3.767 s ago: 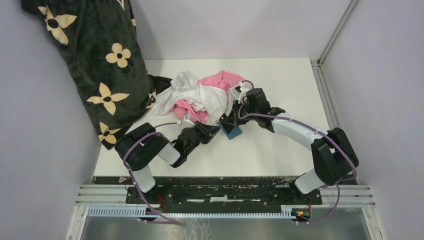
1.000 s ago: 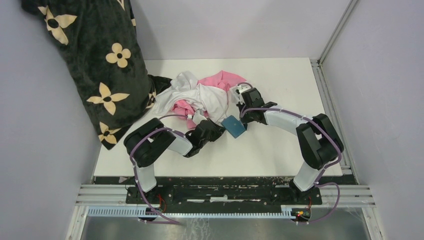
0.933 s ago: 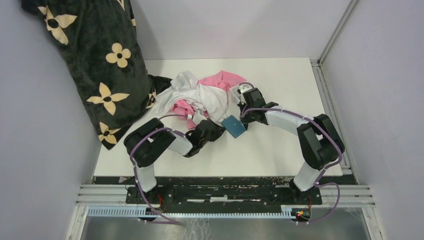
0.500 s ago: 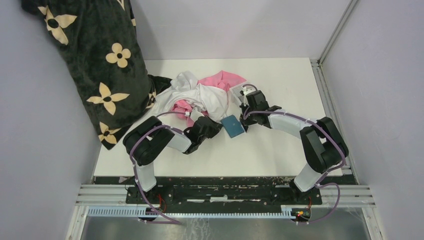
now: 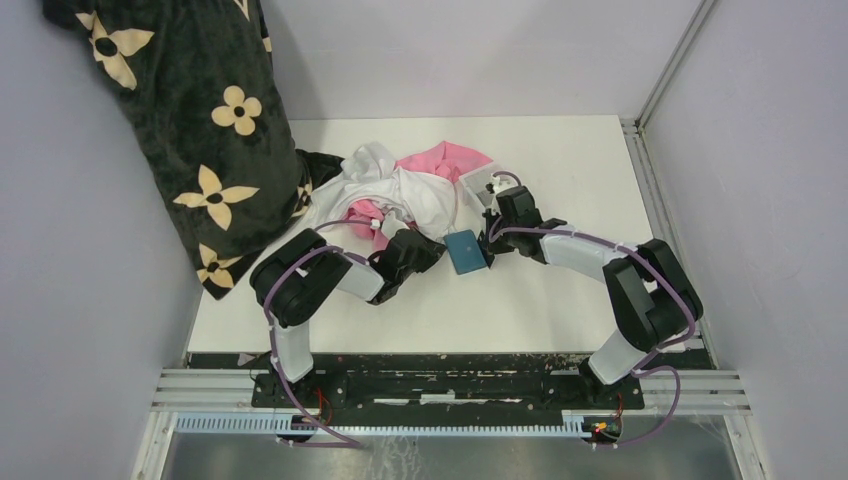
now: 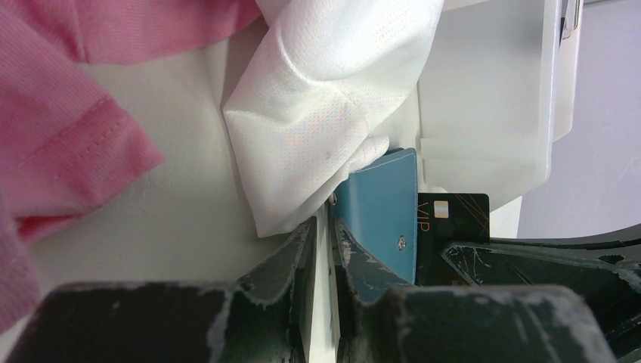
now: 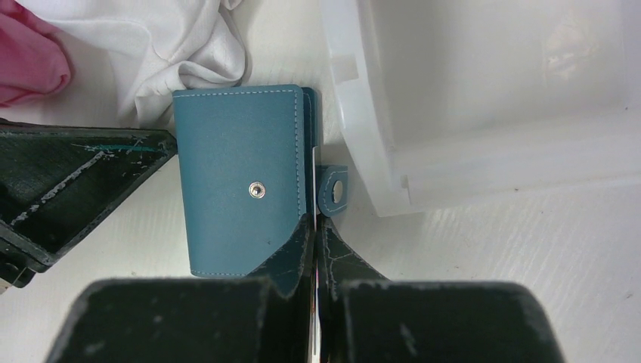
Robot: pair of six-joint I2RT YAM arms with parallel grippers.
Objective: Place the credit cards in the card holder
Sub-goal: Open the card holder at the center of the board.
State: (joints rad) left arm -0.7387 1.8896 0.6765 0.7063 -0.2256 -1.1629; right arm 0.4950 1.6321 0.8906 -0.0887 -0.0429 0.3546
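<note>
Two grippers flank the teal card holder (image 5: 465, 251) at mid-table — the left gripper (image 6: 325, 231) at its 9 o'clock, the right gripper (image 7: 315, 227) at its 3 o'clock. Right fingers are pressed together on a black VIP card (image 6: 453, 215), held on edge against the holder's open side. Left fingers stand a thin slit apart; whether they pinch anything I cannot tell. A clear plastic tray (image 7: 363, 151) sits at the holder's 1 o'clock, a white mesh garment (image 6: 325, 98) at 11.

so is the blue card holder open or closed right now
Folded shut but unsnapped: the card holder lies with its cover flat, the stud is bare, and the snap tab sticks out loose beside it.
</note>
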